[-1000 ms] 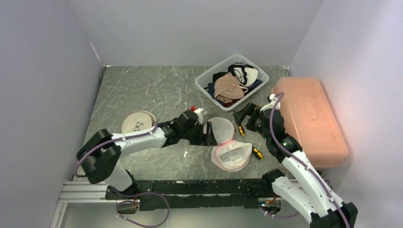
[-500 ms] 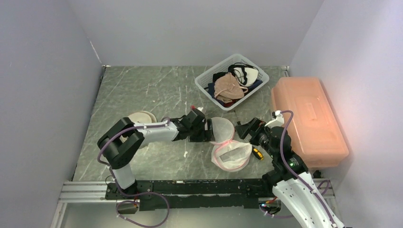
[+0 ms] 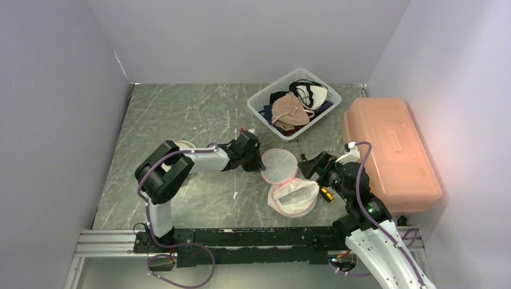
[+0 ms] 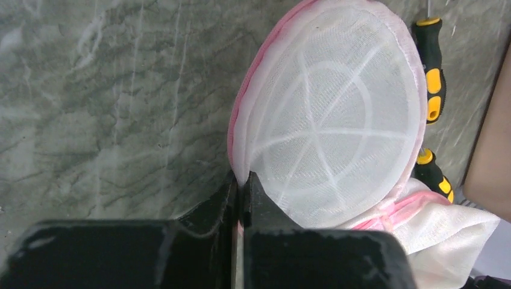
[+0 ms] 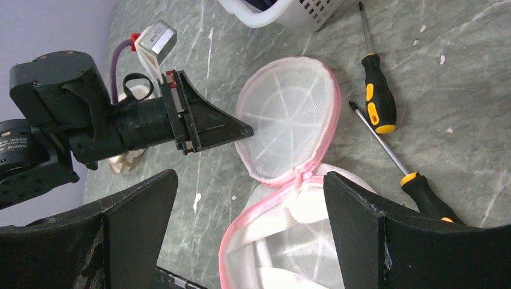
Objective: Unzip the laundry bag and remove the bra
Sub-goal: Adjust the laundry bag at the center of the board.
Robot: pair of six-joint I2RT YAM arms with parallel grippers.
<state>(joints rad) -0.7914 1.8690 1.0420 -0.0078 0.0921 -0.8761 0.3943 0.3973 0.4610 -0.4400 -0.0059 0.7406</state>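
**A:** Left wrist view first: the left claw [image 4: 240,180] is pinched shut on the pink-edged rim of the laundry bag [image 4: 328,120], gripping its round mesh lid half.

**B:** And the other one?

**A:** The right claw [image 5: 250,177] stands wide with nothing in it. The bag's lower half lies straight ahead, between its fingers.

**B:** So the zip is undone?

**A:** I'd judge so (the two halves gape apart and join only at one short stretch). White cloth is bunched in the lower half. I take that for the bag's own mesh side, though its shape is hard to make out.

**B:** Which arm is free to reach in?

**A:** The right. From above, the bag's long axis runs from the lid on the far side to the open pocket on the near side, and the right claw sits just beside that pocket. The left is busy pinning the lid.

**B:** Anything in the way?

**A:** Two screwdrivers [image 5: 379,99] lie on the desk [image 3: 181,114] just right of the bag, close to the reach.
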